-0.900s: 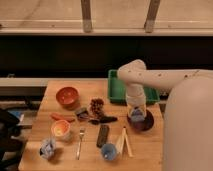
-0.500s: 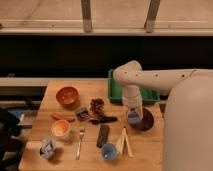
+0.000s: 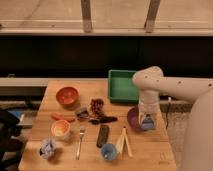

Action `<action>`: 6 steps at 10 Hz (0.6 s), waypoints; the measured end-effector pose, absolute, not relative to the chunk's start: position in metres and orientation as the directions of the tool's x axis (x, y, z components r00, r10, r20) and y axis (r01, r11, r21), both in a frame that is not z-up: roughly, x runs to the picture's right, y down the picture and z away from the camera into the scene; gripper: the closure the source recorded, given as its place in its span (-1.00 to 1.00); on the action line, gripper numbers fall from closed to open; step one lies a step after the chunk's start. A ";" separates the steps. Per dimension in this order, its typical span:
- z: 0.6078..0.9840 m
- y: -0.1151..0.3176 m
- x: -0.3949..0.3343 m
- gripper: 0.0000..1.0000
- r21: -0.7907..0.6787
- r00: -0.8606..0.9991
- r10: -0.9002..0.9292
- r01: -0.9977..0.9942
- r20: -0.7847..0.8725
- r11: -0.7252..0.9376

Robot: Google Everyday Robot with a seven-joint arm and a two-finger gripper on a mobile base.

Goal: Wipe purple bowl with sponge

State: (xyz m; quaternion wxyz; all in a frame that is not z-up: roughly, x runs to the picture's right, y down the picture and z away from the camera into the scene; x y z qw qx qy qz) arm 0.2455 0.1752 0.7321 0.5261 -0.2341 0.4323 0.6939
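The purple bowl (image 3: 133, 118) sits on the wooden table (image 3: 150, 155) at the right, just in front of the green tray; only its left part shows. My gripper (image 3: 146, 124) points down over the bowl from the white arm (image 3: 148, 80). A small pale blue sponge (image 3: 147, 122) shows at the gripper's tip, above the bowl, and the gripper looks shut on it.
A green tray (image 3: 121, 86) is at the back. An orange-red bowl (image 3: 67, 95), an orange cup (image 3: 60, 129), a fork (image 3: 80, 142), a dark brown bar (image 3: 103, 135), a small blue cup (image 3: 108, 151) and chopsticks (image 3: 124, 141) lie to the left of the bowl.
The arm swung left and then back to the right. The gripper has moved right and toward the table's front, over the purple bowl.
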 end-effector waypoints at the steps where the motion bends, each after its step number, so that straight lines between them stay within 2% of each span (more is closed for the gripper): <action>1: 0.734 0.171 0.252 0.82 0.348 -0.335 0.533 -0.934 -0.777 -0.078; 3: 0.738 0.159 0.255 0.82 0.340 -0.320 0.550 -0.938 -0.771 -0.068; 6: 0.749 0.139 0.221 0.82 0.302 -0.263 0.576 -0.953 -0.774 -0.028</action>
